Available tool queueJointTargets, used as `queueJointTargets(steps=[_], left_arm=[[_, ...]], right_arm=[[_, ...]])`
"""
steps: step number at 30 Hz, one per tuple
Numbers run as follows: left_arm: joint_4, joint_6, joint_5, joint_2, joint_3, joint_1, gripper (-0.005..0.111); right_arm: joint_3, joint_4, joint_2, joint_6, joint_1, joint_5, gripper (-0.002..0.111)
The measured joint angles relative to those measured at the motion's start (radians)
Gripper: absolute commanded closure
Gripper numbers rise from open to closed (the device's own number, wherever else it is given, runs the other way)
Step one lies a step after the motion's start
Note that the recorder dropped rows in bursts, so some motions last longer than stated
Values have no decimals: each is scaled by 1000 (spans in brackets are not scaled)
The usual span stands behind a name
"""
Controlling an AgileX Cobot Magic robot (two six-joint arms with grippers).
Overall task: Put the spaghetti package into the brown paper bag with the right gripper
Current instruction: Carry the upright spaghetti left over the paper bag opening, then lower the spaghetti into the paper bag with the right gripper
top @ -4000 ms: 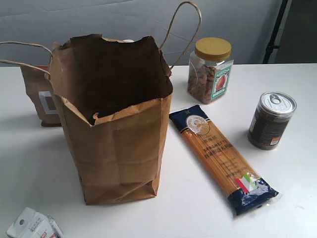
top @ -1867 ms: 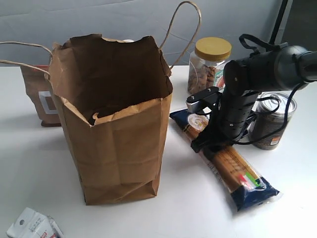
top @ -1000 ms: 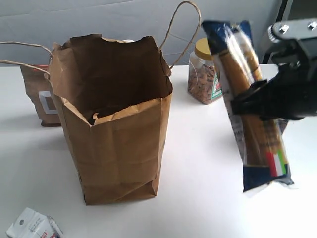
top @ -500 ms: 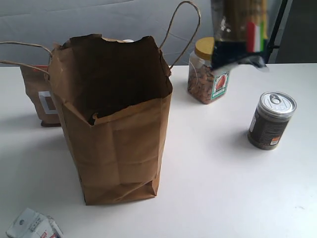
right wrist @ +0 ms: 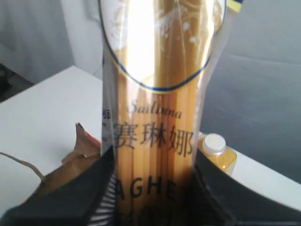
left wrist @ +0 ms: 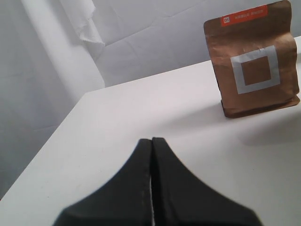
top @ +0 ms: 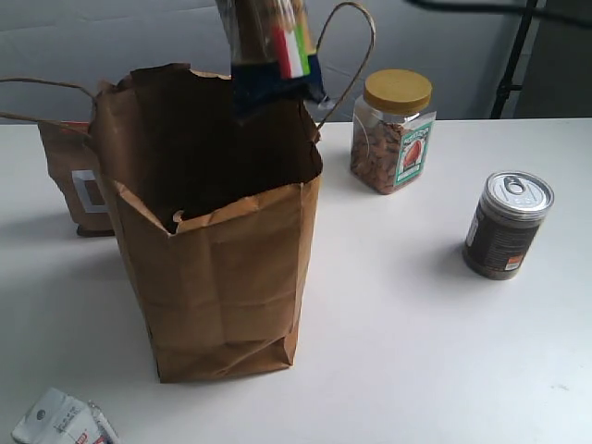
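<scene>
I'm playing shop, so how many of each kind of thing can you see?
Brown paper bags: 2 (tall creased kraft bag, small white-labelled pouch)
Long clear spaghetti packet: 1
Clear plastic yellow-lidded jar: 1
Round metal can: 1
White printed carton: 1
Yellow white-capped bottle: 1
Total: 7

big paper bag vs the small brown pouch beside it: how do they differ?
1. Size: the brown paper bag is much larger and taller than the pouch.
2. Top: the bag's mouth is open, with the spaghetti package hanging by it. The pouch's top is closed flat.
3. Surface: the bag is plain and heavily creased. The pouch is smooth, with a white square label and an orange-red strip.

Shared: both are brown and stand upright on the white table.
</scene>
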Motion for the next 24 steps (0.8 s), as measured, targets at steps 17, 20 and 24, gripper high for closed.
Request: queueJointTargets(steps=[17, 20, 24], left_arm=[[0, 0, 0, 0, 0, 0, 107], [0, 0, 0, 0, 0, 0, 107], [0, 0, 0, 0, 0, 0, 107]], right_arm=[[0, -22, 136, 0, 84, -2, 108], [0, -20, 136, 0, 104, -4, 108], [5, -23, 136, 0, 123, -2, 108]])
